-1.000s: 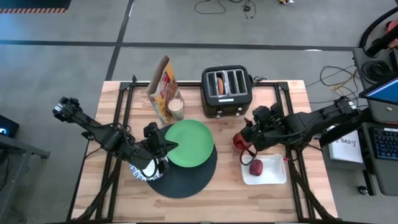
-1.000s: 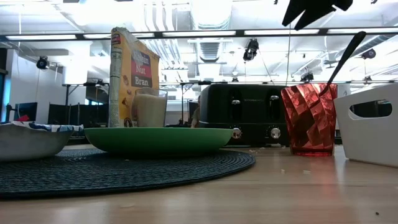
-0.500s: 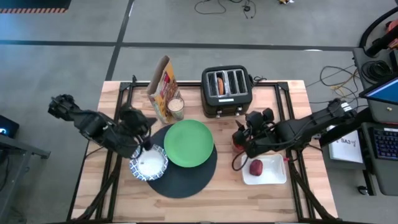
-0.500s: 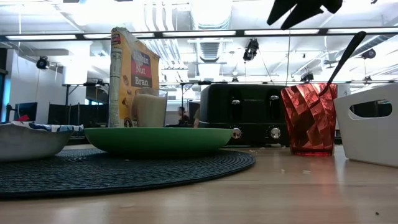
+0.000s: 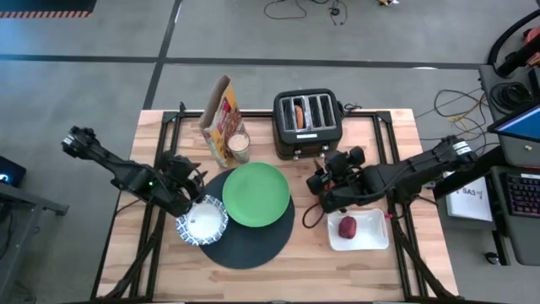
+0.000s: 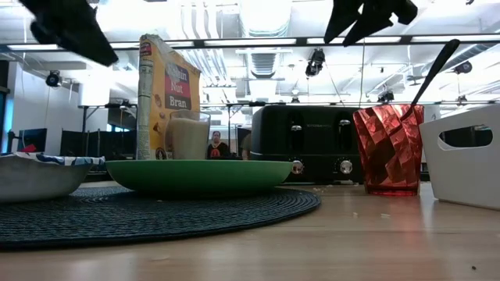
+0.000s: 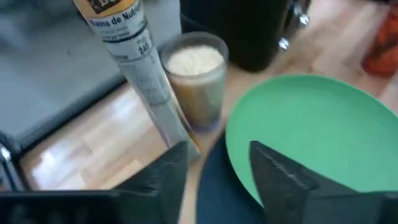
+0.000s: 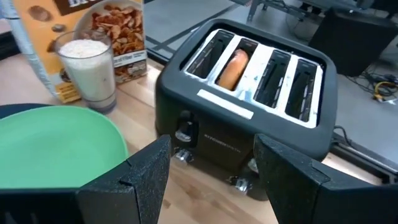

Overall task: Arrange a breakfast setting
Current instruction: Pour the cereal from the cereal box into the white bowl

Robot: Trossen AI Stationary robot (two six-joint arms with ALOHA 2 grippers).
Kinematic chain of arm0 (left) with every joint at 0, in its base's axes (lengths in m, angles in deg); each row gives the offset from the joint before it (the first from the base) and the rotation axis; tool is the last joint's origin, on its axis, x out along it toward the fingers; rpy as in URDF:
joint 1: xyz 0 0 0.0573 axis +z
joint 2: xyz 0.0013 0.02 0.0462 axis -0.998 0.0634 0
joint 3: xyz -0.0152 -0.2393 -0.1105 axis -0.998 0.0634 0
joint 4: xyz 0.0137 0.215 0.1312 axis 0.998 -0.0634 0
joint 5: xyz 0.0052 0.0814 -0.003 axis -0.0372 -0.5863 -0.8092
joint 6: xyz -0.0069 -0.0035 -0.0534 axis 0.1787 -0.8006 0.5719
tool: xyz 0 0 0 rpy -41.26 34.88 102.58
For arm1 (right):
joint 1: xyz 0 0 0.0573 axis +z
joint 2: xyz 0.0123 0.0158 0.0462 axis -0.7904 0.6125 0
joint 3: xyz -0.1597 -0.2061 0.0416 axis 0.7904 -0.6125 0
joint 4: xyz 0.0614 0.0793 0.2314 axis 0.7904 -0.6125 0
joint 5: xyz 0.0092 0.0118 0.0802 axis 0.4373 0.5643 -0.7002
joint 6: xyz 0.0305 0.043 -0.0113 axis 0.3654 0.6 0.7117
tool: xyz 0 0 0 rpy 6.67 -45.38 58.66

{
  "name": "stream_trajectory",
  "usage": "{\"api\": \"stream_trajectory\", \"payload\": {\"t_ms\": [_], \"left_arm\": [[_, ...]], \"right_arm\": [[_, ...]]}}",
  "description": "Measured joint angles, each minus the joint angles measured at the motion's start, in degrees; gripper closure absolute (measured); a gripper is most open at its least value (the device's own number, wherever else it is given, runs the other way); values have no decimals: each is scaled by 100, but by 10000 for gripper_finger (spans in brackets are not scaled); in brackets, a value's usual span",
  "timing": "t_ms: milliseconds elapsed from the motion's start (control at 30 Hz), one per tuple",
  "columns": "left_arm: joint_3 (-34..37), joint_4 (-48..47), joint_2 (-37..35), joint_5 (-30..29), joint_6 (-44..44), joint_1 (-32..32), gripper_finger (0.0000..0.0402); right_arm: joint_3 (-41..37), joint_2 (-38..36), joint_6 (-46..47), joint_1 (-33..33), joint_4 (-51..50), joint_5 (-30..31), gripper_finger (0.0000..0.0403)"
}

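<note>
The blue-and-white bowl (image 5: pixel 202 222) sits on the left edge of the round dark placemat (image 5: pixel 253 245), beside the green plate (image 5: pixel 256 194). My left gripper (image 5: pixel 194 181) hovers open just past the bowl's far-left side, with nothing between its fingers (image 7: pixel 273 177). The red cup (image 6: pixel 387 148) stands right of the plate with the metal spoon (image 6: pixel 433 69) leaning in it. My right gripper (image 5: pixel 321 184) hangs open above the cup, facing the toaster. The bagel (image 8: pixel 233 67) stands in a toaster slot. The dark red fruit (image 5: pixel 348 226) lies in a white tray.
A cereal box (image 5: pixel 221 114) and a glass of milk (image 5: pixel 239 145) stand at the far left of the plate. The black toaster (image 5: pixel 307 125) is at the far middle. The white tray (image 5: pixel 371 236) lies right of the placemat. Bare wood shows along the near edge.
My left gripper has let go of the bowl, moved lower and drawn back toward the table's far-left; the bowl stays on the placemat's edge. My right gripper has shifted a little toward the table's left, over the cup.
</note>
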State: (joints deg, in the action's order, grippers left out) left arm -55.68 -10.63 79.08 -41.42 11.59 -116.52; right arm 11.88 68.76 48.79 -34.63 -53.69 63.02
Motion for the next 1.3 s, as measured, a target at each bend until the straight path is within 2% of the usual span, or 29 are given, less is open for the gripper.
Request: {"api": "stream_trajectory", "payload": {"t_ms": [133,267,400,667,833,1000,1300], "left_arm": [[921,1389,-196,-696,-1021,80,167],[1676,2985,-203,-906,-2134,350,138],[2234,4018,-196,-937,-2710,826,140],[2714,4237,-201,-919,-2145,1564,160],[3089,5526,-138,-610,-2749,1756,164],[3413,6618,-110,-584,-3186,2019,165],[3478,7063,-99,-582,-3461,2472,165]], "right_arm": [[1,-35,-153,-202,-1,-2,184],[3,-53,-294,-386,0,4,184],[3,-46,-398,-557,-1,4,184],[3,-46,-455,-666,0,12,184],[2,-46,-452,-690,14,24,184],[1,-46,-345,-688,32,21,184],[-1,66,-312,-695,164,114,184]]}}
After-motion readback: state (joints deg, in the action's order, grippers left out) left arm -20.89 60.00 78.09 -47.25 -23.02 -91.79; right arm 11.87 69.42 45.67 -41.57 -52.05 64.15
